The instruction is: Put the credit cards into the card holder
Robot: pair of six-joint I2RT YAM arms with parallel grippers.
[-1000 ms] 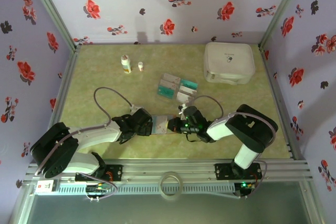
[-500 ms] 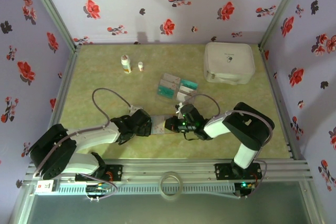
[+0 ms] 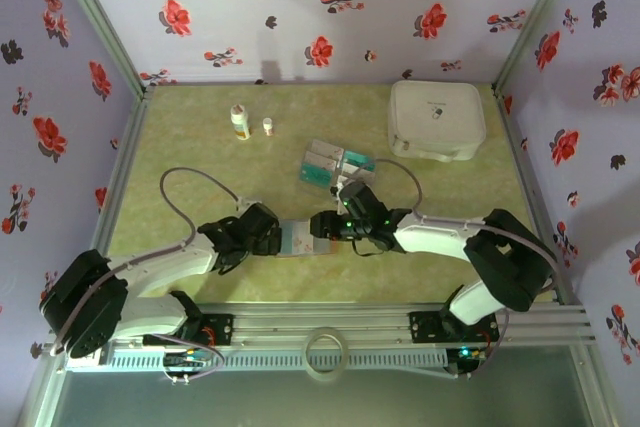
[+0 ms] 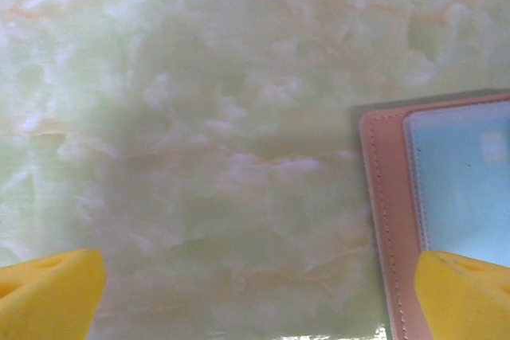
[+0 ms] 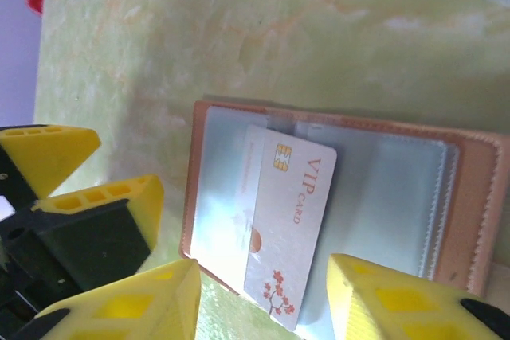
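The card holder (image 5: 470, 205) lies open on the table, pinkish-brown with clear sleeves. A white VIP credit card (image 5: 291, 228) sits partly inside a sleeve, its lower end sticking out. My right gripper (image 5: 263, 300) hovers open over that end, touching nothing. From above, the right gripper (image 3: 322, 226) is at the card holder's (image 3: 298, 237) right end and my left gripper (image 3: 268, 237) at its left end. In the left wrist view the left gripper (image 4: 255, 296) is open, one fingertip (image 4: 462, 292) over the holder's edge (image 4: 386, 220). More credit cards (image 3: 318, 175) lie behind.
A clear compartment tray (image 3: 336, 166) with teal and grey cards stands just behind the right arm. The large white case (image 3: 436, 119) is at the back right. Two small bottles (image 3: 240, 122) stand at the back left. The floral walls close in three sides.
My right gripper has opened and let go of the white card, which now rests in the sleeve. The right arm has lifted a little; the left arm shifted slightly.
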